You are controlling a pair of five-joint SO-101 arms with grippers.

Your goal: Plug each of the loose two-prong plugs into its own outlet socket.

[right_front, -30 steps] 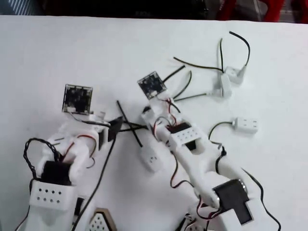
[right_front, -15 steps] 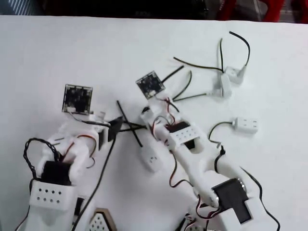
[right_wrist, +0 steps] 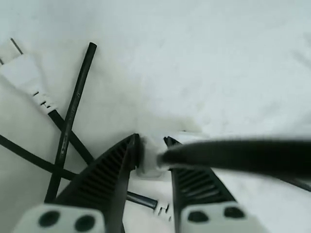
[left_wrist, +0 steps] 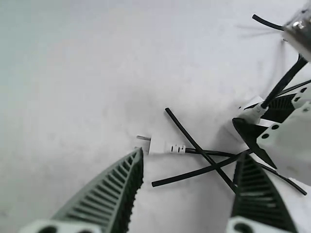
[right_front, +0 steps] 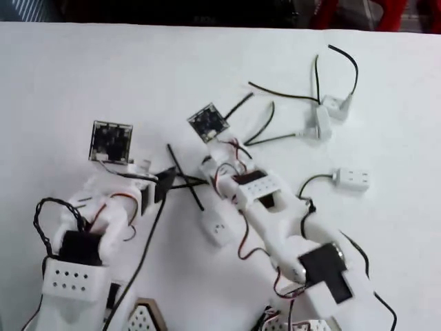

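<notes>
Over to the right gripper (right_wrist: 151, 141) first: jaws narrow, pinched on a white plug (right_wrist: 147, 164), with its thick black cord (right_wrist: 233, 154) running off to one side. Now the left gripper (left_wrist: 189, 156): jaws spread wide, holding nothing. Right between their tips lies the second plug (left_wrist: 163, 144), flat on the tabletop (left_wrist: 73, 58), prongs aimed at the bare white stretch beyond (plenty of open room out there). Its cord side is the crowded one: thin black cords (left_wrist: 181, 125) cross over each other, and the right gripper sits close by. From above, one outlet socket (right_front: 219, 227) lies just beside the right arm, nearer the arm bases than either gripper. A farther socket (right_front: 351, 178) lies well apart on the right arm's other side.
</notes>
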